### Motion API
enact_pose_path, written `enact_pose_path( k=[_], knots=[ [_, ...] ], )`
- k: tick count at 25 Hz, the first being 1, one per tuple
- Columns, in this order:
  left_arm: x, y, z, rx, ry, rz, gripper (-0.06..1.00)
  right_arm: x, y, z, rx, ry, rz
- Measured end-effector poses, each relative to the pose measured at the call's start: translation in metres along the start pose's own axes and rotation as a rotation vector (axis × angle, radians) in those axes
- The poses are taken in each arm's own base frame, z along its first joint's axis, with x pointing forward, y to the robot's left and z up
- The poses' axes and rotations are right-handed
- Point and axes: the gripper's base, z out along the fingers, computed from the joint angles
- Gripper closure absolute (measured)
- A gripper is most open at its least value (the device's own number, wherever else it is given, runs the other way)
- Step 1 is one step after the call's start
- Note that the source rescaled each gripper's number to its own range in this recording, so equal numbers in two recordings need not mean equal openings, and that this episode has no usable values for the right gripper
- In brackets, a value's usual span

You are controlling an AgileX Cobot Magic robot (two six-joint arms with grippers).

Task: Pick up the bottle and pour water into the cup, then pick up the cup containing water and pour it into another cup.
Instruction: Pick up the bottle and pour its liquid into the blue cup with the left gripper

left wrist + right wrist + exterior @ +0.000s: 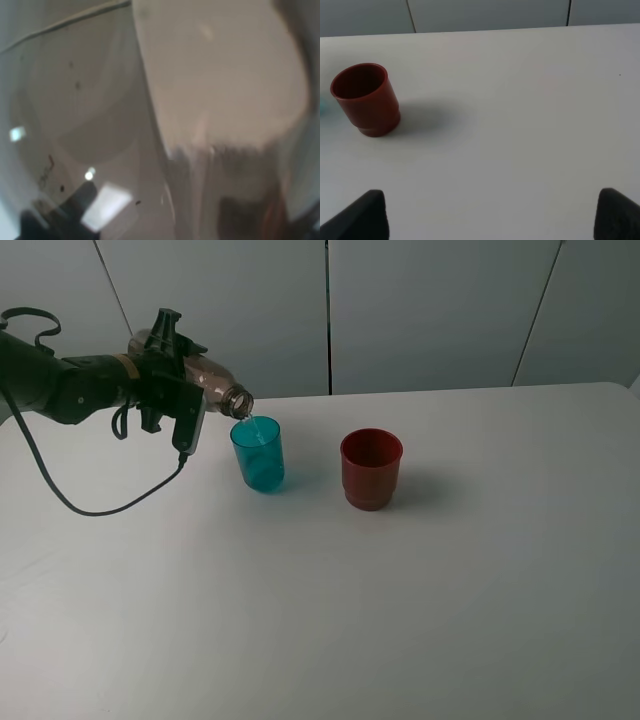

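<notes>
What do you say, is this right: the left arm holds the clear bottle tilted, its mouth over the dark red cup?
Not quite. The left arm holds the clear bottle tilted, but its mouth is over the teal cup, not the dark red cup, which stands apart. The exterior high view shows this.

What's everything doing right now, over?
Left gripper shut on bottle, tipped, mouth over teal cup. Right gripper open, empty. Red cup upright alongside, apart; nothing blocking.

My left wrist view all blurred bottle point(100, 125), right wrist view has its gripper point(487, 217) cropped at my frame edge, teal cup point(321, 106) a sliver.
</notes>
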Motion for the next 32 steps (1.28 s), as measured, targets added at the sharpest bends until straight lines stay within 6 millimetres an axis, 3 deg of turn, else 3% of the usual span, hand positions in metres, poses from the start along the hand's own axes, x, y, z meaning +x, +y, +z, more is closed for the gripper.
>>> enact_pose_path(
  k=[32],
  knots=[
    [0.0011, 0.0048, -0.0001, -0.052, 0.015, 0.109, 0.94, 0.0, 0.0, 0.0, 0.0, 0.0, 0.0]
  ],
)
